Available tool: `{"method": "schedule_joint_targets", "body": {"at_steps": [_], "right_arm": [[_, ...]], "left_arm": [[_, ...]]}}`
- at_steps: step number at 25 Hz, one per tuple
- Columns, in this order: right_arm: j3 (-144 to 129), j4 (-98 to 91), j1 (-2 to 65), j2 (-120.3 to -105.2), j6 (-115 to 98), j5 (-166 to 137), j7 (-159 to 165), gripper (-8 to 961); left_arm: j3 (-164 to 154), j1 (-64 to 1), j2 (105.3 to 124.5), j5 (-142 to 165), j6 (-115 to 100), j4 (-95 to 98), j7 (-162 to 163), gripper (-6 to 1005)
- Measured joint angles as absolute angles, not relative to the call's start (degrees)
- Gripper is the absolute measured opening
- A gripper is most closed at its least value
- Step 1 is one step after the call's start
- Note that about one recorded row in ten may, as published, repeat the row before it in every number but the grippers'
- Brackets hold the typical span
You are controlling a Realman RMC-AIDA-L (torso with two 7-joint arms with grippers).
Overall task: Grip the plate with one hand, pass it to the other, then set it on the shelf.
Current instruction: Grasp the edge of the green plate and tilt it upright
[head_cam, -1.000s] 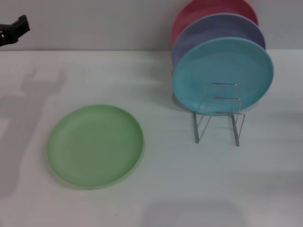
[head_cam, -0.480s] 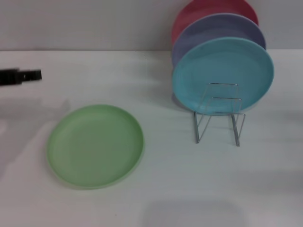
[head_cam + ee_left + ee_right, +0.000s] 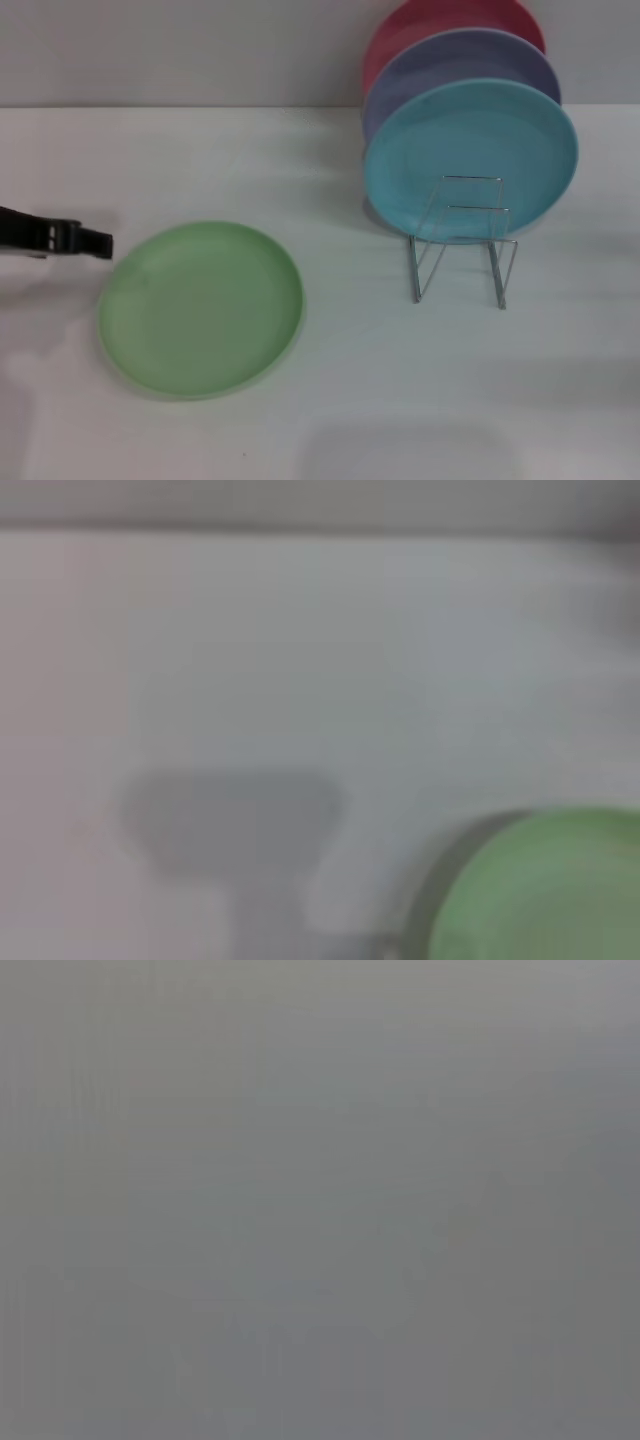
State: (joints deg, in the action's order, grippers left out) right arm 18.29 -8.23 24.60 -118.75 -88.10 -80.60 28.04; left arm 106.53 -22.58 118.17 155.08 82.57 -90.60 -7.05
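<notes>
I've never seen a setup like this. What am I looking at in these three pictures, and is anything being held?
It is a two-armed robot working at a white table. The wide picture comes from a camera on its head; the other two come from cameras on its wrists. The dark shape at the left edge is its left gripper, close beside a light green plate that lies flat. Nothing is held. A wire rack carries turquoise, lavender and red plates on edge. The left wrist view shows the green plate's rim; the right wrist view shows only grey.

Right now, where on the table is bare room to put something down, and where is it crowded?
Free: the white table between the green plate and the wire rack, and the near edge. Crowded: the rack's rear, with turquoise, lavender and red plates; the left gripper beside the green plate.
</notes>
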Motion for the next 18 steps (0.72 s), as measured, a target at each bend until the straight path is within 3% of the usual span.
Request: {"method": "schedule_joint_targets", "body": {"at_steps": [18], "right_arm": [[18.3,-8.4,24.8,-118.69,-88.5,-80.6,28.3,564]], "left_arm": [[100.2,-31.3,118.34,161.2,86.3,-78.5,-1.5,797]]}}
